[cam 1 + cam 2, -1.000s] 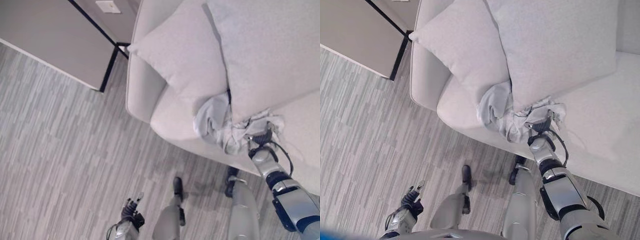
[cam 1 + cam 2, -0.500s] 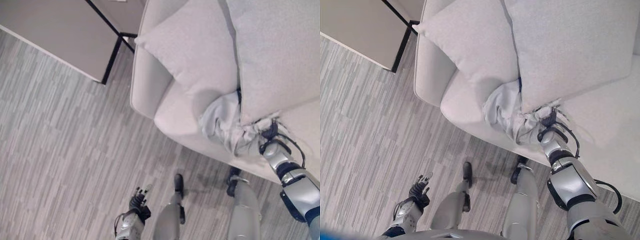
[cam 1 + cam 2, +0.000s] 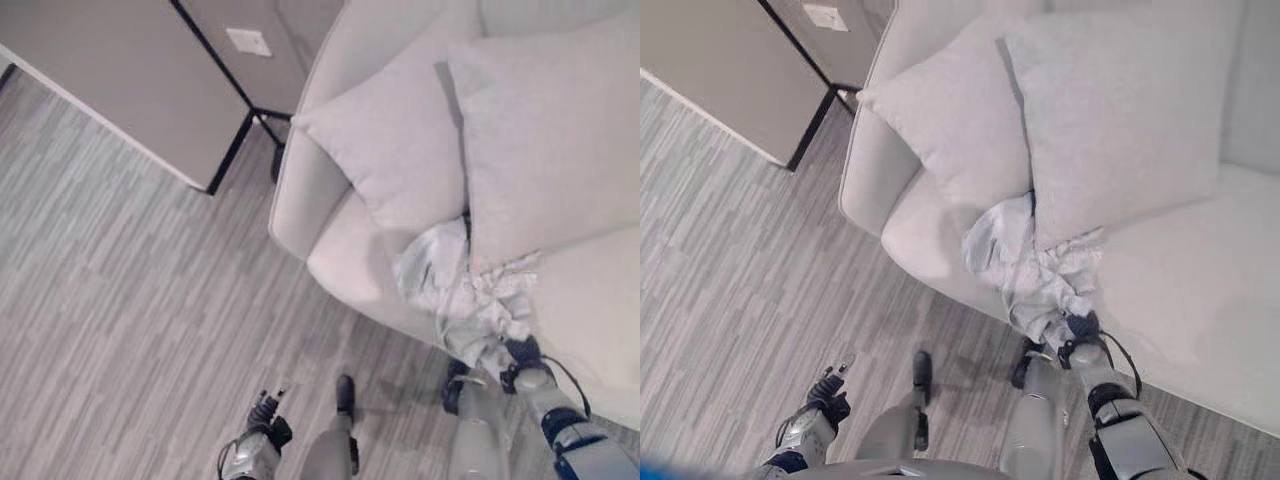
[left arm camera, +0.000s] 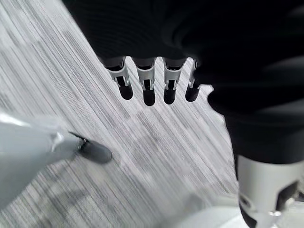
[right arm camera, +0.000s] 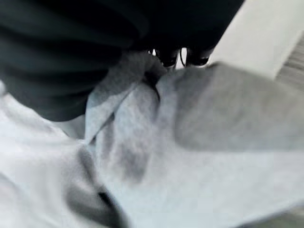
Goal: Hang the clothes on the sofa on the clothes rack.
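Two cushions leaned on pale sofa, grey striped floor, right hand clutched crumpled garment, left hand hung slack.

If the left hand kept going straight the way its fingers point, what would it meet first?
Probably the grey striped floor: the left hand hangs open with its fingers toward it and nothing visible between, though depth is unclear.
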Controlling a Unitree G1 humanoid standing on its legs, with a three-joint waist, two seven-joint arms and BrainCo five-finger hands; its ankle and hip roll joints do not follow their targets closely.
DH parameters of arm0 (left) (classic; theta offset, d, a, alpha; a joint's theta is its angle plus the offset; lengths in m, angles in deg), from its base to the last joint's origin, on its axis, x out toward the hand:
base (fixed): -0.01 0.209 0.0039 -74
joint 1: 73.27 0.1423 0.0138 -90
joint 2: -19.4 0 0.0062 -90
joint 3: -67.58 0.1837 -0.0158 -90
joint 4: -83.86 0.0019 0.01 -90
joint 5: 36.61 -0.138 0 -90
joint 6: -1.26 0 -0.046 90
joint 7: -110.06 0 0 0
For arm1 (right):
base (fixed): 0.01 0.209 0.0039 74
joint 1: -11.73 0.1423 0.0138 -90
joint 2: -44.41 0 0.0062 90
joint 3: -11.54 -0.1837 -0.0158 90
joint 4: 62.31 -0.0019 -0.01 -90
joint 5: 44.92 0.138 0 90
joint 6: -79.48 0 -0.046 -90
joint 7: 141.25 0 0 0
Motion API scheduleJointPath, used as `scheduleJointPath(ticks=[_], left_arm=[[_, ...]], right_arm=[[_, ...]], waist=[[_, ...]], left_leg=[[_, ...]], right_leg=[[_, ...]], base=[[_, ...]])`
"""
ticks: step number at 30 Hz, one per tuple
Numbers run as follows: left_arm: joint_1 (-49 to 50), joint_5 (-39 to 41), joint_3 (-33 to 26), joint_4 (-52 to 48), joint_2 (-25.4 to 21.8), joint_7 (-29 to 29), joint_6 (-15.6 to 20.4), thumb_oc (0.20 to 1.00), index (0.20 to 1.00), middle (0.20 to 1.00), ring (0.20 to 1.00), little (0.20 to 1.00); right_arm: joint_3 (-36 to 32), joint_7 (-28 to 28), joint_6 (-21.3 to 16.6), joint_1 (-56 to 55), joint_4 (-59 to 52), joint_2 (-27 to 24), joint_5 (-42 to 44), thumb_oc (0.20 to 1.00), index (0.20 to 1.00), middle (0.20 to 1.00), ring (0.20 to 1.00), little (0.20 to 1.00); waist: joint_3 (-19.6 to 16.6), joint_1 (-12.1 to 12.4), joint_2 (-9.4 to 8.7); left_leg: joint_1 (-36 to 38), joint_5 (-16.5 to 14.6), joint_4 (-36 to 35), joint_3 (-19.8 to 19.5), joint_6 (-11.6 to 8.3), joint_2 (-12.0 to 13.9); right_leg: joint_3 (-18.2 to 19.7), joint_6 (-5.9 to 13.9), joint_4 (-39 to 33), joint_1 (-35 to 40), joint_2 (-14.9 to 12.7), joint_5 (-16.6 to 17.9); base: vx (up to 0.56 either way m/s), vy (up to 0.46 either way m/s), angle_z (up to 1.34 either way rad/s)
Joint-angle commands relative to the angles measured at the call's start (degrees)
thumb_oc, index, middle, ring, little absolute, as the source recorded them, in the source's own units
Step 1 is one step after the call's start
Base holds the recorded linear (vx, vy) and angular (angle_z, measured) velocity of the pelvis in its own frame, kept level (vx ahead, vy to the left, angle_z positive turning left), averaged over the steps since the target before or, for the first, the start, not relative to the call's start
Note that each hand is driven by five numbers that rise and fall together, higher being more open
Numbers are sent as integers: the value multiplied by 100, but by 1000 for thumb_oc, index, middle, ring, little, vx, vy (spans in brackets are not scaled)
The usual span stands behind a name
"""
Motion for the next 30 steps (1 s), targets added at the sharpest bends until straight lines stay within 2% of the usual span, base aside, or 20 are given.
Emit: scheduleJointPath(ticks=[1,3,5,9,13,16,17,18,21,22,26,27,29,30], left_arm=[[24,-184,-48,-5,-424,95,82,1000,1000,1000,1000,1000],[111,-294,-161,-248,-430,59,-14,1000,1000,1000,1000,1000],[170,-379,-81,-544,-408,83,-52,1000,1000,1000,1000,1000],[205,-545,44,-833,-421,9,-166,1000,1000,1000,1000,1000],[159,-685,202,-1097,-455,-81,-268,1000,1000,1000,1000,1000],[165,-828,358,-1642,-541,-67,-286,1000,1000,1000,1000,1000],[161,-829,357,-1643,-542,-66,-287,1000,1000,1000,1000,1000],[134,-938,385,-1865,-615,-26,-282,1000,1000,1000,1000,1000],[89,-1112,419,-2052,-715,51,-279,1000,1000,1000,1000,1000],[65,-1282,438,-2353,-810,173,-260,1000,1000,1000,1000,1000],[-50,-1808,431,-2781,-1033,501,-169,1000,1000,1000,1000,1000],[-59,-1811,424,-2782,-1027,503,-171,1000,1000,1000,1000,1000],[-293,-2174,455,-3029,-1253,722,-52,1000,1000,1000,1000,1000],[-380,-2280,473,-3013,-1331,781,-10,1000,1000,1000,1000,1000]], right_arm=[[-159,-9,-390,191,-456,165,546,200,200,200,200,200],[-499,218,-604,-309,-1782,295,1223,200,200,200,200,200],[-572,376,-800,-318,-2537,417,1793,200,200,200,200,200],[-553,473,-831,-106,-2947,469,2130,200,200,200,200,200],[-424,520,-877,342,-3595,326,2385,200,200,200,200,200],[-395,403,-891,1106,-4058,-135,2295,200,200,200,200,200],[-396,403,-891,1111,-4055,-134,2296,200,200,200,200,200],[-302,289,-851,1550,-4216,-411,2179,200,200,200,200,200],[-194,221,-834,2122,-4197,-717,2213,200,200,200,200,200],[-64,85,-794,2748,-4121,-1064,2174,200,200,200,200,200],[188,-140,-767,4068,-3385,-1735,2388,200,200,200,200,200],[201,-133,-775,4097,-3363,-1740,2396,200,200,200,200,200],[595,-137,-708,5271,-2386,-2258,2587,200,200,200,200,200],[715,-124,-701,5574,-2092,-2283,2645,200,200,200,200,200]], waist=[[154,-41,-295],[-35,-193,-522],[-205,-219,-653],[-391,-184,-775],[-626,-147,-946],[-831,-103,-1103],[-833,-109,-1117],[-904,-97,-1207],[-992,-88,-1321],[-1058,-76,-1426],[-1161,-49,-1561],[-1156,-55,-1574],[-1238,-40,-1683],[-1268,-43,-1735]], left_leg=[[334,-551,30,131,406,-335],[739,-652,30,240,481,-431],[1066,-751,30,311,533,-512],[1284,-799,30,359,592,-610],[1598,-882,30,463,642,-746],[1860,-974,30,528,692,-830],[1848,-959,30,523,700,-850],[2013,-1029,30,584,715,-865],[2100,-1055,30,633,726,-904],[2206,-1089,30,680,731,-918],[2387,-1168,30,785,737,-906],[2373,-1151,30,783,744,-929],[2466,-1195,30,842,725,-913],[2463,-1182,30,841,726,-932]], right_leg=[[490,838,-679,421,-543,837],[479,913,-963,940,-582,991],[432,992,-1151,1331,-636,1165],[379,1044,-1380,1642,-710,1394],[341,1118,-1623,2025,-767,1690],[317,1155,-1779,2314,-763,1940],[317,1159,-1796,2312,-780,1961],[337,1184,-1859,2435,-769,2085],[348,1184,-1961,2531,-787,2227],[375,1184,-2044,2605,-784,2355],[442,1184,-2141,2688,-733,2440],[448,1184,-2152,2677,-754,2459],[479,1184,-2177,2730,-719,2488],[500,1184,-2193,2726,-738,2518]], base=[[-3,90,-18],[-3,200,-21],[-29,212,-27],[-42,139,-14],[-74,147,-8],[-54,113,-4],[-35,88,-15],[-40,73,-18],[-35,55,-16],[-44,50,-18],[-18,31,-21],[-13,15,-19],[-11,-3,-16],[-19,-15,-22]])
